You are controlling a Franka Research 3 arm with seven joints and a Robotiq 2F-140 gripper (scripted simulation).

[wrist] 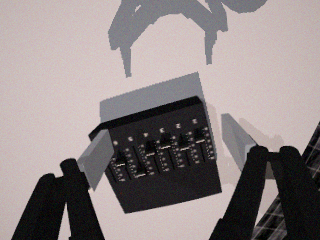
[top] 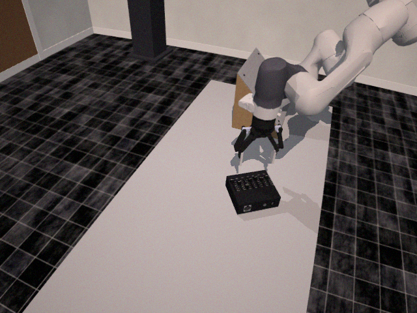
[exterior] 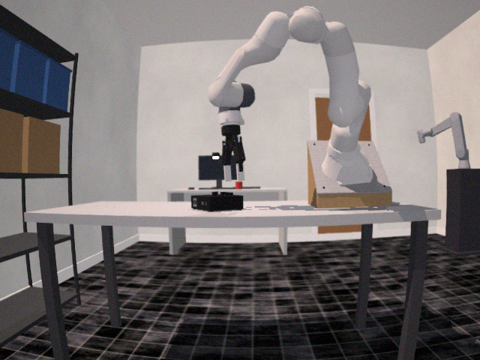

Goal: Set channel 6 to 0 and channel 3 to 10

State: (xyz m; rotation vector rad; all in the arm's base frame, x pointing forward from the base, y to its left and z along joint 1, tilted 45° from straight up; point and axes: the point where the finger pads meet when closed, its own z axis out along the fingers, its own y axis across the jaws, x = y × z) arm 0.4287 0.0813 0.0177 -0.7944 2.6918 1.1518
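Observation:
The lighting desk (top: 252, 195) (exterior: 217, 202) (wrist: 160, 160) is a small black box that stands flat on the white table (top: 168, 235) (exterior: 116, 213). A row of several faders runs across its top, with their caps at different heights; I cannot read the levels. My gripper (top: 257, 156) (exterior: 233, 176) (wrist: 165, 134) hangs well above the desk, on the side toward the arm's base. It points down, its fingers are apart and nothing is between them. In the wrist view the desk lies between the two finger pairs, far below them.
The arm's wooden, wedge-shaped base mount (top: 240, 117) (exterior: 349, 199) stands on the table behind the desk. Off the table are a shelf rack (exterior: 38, 154) with boxes, a back table with a monitor (exterior: 209, 167) and a red cup (exterior: 238, 184), and a second small arm (exterior: 453, 135) on a dark pedestal.

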